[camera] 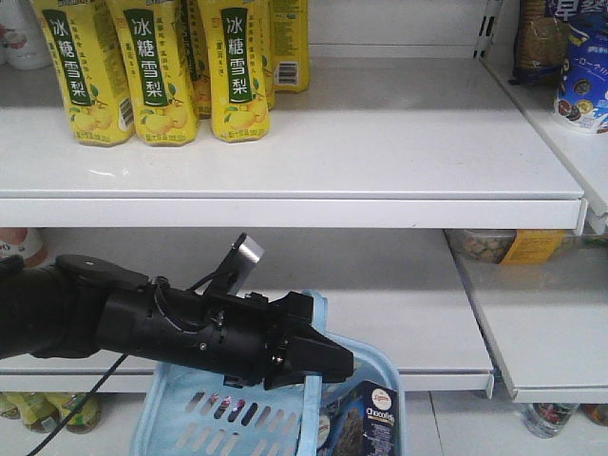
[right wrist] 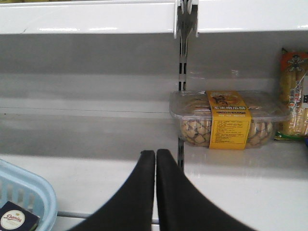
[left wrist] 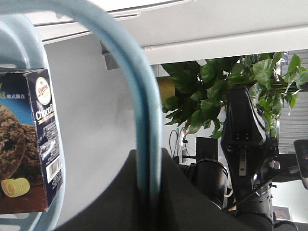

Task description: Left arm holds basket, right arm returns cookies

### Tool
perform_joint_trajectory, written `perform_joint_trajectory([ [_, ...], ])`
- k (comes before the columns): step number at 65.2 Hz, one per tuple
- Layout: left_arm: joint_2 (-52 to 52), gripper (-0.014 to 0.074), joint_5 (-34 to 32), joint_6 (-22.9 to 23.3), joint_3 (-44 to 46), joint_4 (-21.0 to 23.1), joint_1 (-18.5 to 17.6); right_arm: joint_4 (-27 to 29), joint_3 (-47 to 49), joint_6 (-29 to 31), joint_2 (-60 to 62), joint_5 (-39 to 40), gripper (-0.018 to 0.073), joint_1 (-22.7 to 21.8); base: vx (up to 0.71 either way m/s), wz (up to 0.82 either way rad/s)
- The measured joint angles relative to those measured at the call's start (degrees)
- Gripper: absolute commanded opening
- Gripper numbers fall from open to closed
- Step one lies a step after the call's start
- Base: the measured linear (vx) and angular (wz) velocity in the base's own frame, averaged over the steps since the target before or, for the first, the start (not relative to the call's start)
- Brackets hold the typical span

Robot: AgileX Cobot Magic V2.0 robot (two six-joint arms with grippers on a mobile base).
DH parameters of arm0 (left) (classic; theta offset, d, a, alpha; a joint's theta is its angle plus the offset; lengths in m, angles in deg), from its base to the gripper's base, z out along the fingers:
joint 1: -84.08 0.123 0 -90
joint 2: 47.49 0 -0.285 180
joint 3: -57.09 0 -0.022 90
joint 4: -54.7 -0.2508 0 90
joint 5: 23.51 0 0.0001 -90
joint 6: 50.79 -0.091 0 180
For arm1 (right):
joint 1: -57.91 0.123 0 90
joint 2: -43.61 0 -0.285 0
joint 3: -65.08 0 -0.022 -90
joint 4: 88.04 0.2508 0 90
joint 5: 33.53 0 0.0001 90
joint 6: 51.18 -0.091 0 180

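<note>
Cookies lie in the basket, left fingers clasping it (right fingers clenched, above-right).

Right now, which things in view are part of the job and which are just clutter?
Job: left gripper, shut on the handle of the basket; cookie carton inside it; right gripper, shut and empty.
Lying about: yellow drink bottles; clear biscuit tray; snack packet beside it.

The yellow drink bottles read 冰糖雪梨 in white on dark green labels. The navy cookie carton shows "Chocof", cut off at the edge. The yellow label on the clear biscuit tray reads 玉米南瓜酥.
</note>
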Motion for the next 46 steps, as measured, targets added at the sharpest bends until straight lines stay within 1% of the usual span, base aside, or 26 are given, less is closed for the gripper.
perform_joint_trajectory([
  [16,0.0,-0.0006,0.0,0.0,0.0,0.0,0.0,0.2,0.0,-0.2,0.0,1.0,-0.0008,0.0,0.00,0.00],
  [28,0.0,-0.0006,0.0,0.0,0.0,0.0,0.0,3.1,0.6,-3.4,0.0,2.9,-0.0008,0.0,0.00,0.00],
  [35,0.0,-0.0006,0.0,0.0,0.0,0.0,0.0,4.5,3.9,-3.9,-0.6,2.9,-0.0008,0.0,0.00,0.00],
  [46,0.0,-0.0006,0.0,0.0,0.0,0.0,0.0,4.9,10.7,-4.2,-8.1,2.6,-0.0008,0.0,0.00,0.00],
])
